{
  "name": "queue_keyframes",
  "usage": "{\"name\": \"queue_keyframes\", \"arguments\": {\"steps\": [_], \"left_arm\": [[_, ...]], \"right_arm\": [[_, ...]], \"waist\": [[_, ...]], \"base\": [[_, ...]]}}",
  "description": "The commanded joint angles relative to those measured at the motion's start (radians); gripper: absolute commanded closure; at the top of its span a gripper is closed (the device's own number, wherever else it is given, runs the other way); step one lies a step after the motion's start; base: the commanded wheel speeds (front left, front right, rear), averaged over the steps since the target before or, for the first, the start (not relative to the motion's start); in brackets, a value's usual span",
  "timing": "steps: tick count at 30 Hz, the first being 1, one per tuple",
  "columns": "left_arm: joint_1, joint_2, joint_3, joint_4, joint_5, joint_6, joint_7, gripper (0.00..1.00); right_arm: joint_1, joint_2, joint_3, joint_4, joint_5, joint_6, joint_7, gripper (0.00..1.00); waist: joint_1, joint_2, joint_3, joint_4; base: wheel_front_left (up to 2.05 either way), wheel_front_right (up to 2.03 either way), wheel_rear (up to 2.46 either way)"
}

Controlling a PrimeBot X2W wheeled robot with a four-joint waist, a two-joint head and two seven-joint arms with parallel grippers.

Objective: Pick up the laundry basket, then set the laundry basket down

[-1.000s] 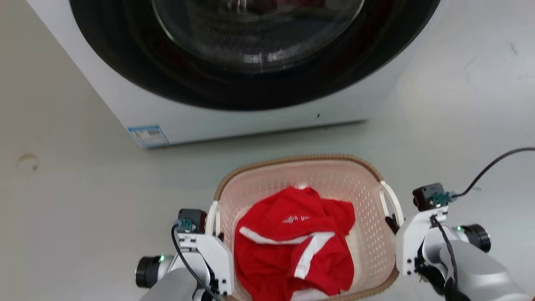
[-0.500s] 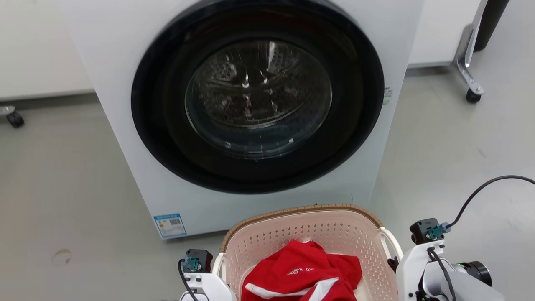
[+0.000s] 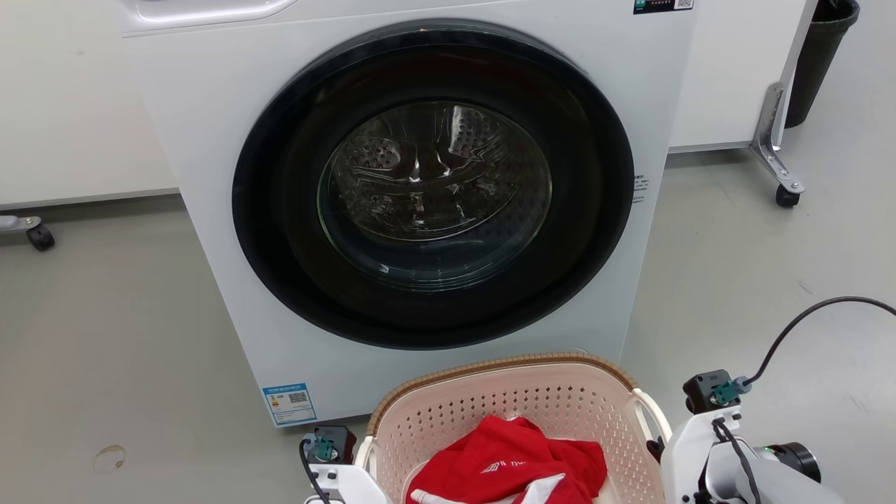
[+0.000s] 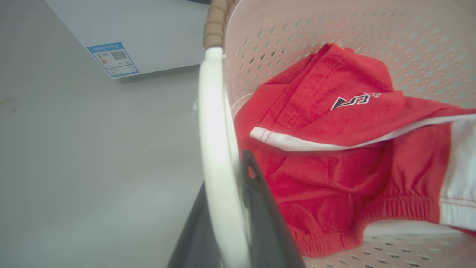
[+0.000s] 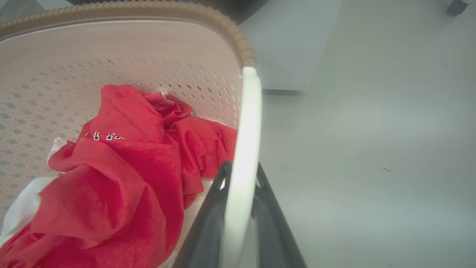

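Note:
The laundry basket [image 3: 504,364], pale pink with a brown woven rim, sits at the bottom middle of the head view, in front of the washer. A red garment with white trim [image 3: 511,469] lies inside it. My left gripper [image 4: 225,171] is shut on the basket's white left handle [image 4: 212,111], one dark finger on each side. My right gripper [image 5: 241,167] is shut the same way on the white right handle [image 5: 249,111]. In the head view my right gripper [image 3: 656,448] shows as a dark finger beside that handle. The basket's near half is cut off by the head view's lower edge.
A white front-loading washer [image 3: 210,140] with a closed round dark door [image 3: 434,189] stands just beyond the basket. A frame leg on a caster [image 3: 786,199] and a dark bin [image 3: 815,56] stand at the far right. Another caster [image 3: 40,238] is at the far left. Grey floor lies on both sides.
The head camera has swung upward, so the whole washer door has come into view and the basket sits lower in the picture. Both grippers stay shut on the handles.

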Motion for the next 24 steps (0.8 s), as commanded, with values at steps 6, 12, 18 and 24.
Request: {"name": "queue_keyframes", "arguments": {"steps": [6,12,18,24], "left_arm": [[-0.016,0.043,-0.012,0.003,-0.010,-0.019,-0.002,1.00],[-0.019,0.043,-0.031,-0.006,-0.030,-0.014,-0.009,1.00],[-0.039,0.043,-0.040,-0.004,-0.050,-0.002,-0.029,1.00],[-0.093,0.043,-0.038,0.015,-0.057,0.020,-0.082,1.00]], "right_arm": [[-0.042,-0.060,0.018,0.019,0.017,-0.010,-0.029,1.00],[-0.049,-0.060,0.036,0.019,0.033,-0.010,-0.043,1.00],[-0.071,-0.060,0.044,0.014,0.046,-0.010,-0.086,1.00],[-0.102,-0.060,0.049,0.014,0.054,-0.010,-0.156,1.00]], "waist": [[0.0001,0.0000,0.002,-0.002],[0.0001,0.0000,0.003,-0.004],[0.0001,0.0000,0.034,-0.009],[0.0001,0.0000,0.109,-0.010]], "base": [[0.00,0.00,0.00],[0.00,0.00,0.00],[0.00,0.00,0.00],[0.00,0.00,0.00]]}}
